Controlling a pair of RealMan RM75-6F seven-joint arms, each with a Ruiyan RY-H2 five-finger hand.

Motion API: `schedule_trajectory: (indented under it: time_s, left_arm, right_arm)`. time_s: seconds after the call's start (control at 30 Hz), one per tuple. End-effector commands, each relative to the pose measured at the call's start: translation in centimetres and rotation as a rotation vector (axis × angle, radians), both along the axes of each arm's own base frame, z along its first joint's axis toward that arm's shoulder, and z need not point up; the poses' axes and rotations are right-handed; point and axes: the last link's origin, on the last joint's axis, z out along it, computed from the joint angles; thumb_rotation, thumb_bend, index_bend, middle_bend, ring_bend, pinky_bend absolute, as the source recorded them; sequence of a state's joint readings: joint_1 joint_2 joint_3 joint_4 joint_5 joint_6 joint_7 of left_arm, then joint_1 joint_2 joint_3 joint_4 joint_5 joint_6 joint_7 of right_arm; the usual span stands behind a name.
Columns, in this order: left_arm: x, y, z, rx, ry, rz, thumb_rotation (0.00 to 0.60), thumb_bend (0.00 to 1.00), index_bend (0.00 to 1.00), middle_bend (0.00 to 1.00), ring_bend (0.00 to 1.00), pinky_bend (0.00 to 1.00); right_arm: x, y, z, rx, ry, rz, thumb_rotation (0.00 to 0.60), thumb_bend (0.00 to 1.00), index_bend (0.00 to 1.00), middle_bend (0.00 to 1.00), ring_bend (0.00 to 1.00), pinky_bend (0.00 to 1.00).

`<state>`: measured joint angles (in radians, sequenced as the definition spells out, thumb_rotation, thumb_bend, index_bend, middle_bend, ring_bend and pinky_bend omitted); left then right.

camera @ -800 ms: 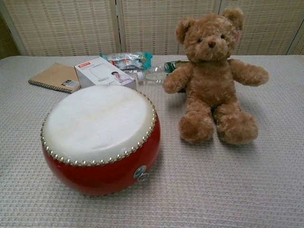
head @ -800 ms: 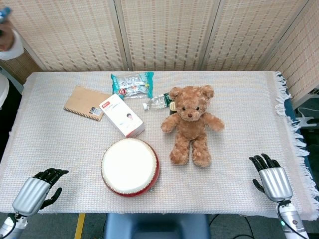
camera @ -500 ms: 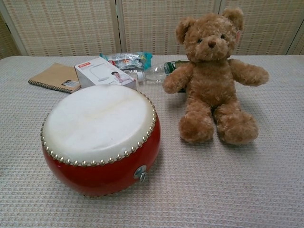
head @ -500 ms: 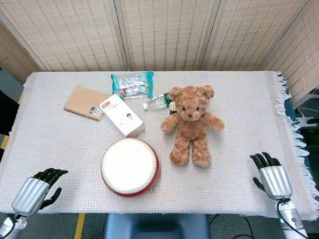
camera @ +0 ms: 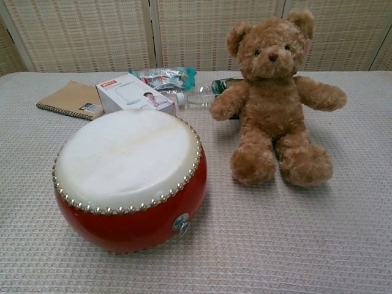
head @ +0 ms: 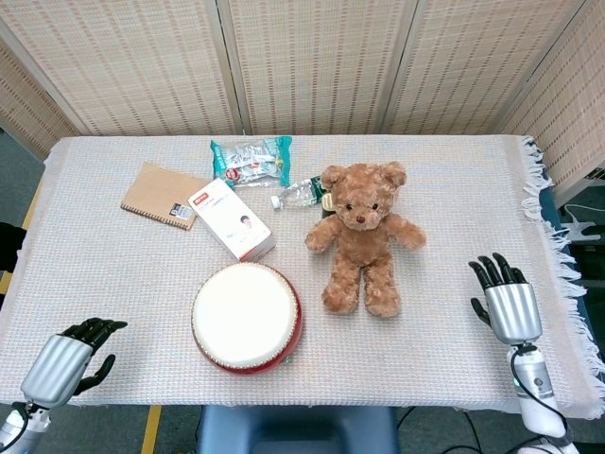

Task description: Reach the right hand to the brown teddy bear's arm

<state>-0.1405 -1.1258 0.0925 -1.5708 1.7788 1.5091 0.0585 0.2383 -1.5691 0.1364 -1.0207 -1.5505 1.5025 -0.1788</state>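
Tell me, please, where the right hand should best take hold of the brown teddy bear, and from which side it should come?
Probably the arm nearest the right hand: the brown teddy bear sits upright with that arm sticking out sideways, free of its body. Coming from the bear's open right side looks clearest; the drum and bottle crowd the other side.

A staged indoor test setup rather than a lived-in room: woven reed screens (head: pixel 312 61) wall off the far edge of a cloth-covered surface (head: pixel 113 274), cables (head: pixel 577 232) trail off its right edge, and yellow floor tape (head: pixel 151 430) marks the near-left corner.
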Motion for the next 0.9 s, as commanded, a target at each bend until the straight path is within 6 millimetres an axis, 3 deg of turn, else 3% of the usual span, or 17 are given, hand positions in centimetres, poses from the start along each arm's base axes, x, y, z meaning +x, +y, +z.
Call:
schedule_trajectory:
  time_s: [0.03, 0.33, 0.63, 0.9]
  left_arm:
    - [0.1, -0.3, 0.0, -0.001, 0.002, -0.005, 0.600, 0.43, 0.25, 0.31, 0.27, 0.49]
    - [0.1, -0.1, -0.2, -0.013, 0.009, 0.003, 0.600, 0.43, 0.25, 0.31, 0.27, 0.49]
    - [0.1, -0.2, -0.3, -0.020, 0.008, -0.004, 0.600, 0.43, 0.25, 0.31, 0.27, 0.49]
    - [0.1, -0.3, -0.3, -0.022, 0.005, -0.007, 0.600, 0.43, 0.25, 0.31, 0.27, 0.49]
  right_arm:
    - [1.3, -4.7, -2.1, -0.036, -0.039, 0.067, 0.600, 0.11, 0.27, 0.23, 0.15, 0.40]
    - [2.8, -8.8, -5.2, -0.017, -0.036, 0.109, 0.600, 0.11, 0.34, 0.25, 0.15, 0.43]
    - [4.9, -9.8, -7.2, -0.012, -0.007, 0.162, 0.600, 0.11, 0.37, 0.28, 0.15, 0.47]
    - [6.1, -10.5, -7.5, -0.046, 0.021, 0.184, 0.600, 0.11, 0.37, 0.28, 0.15, 0.47]
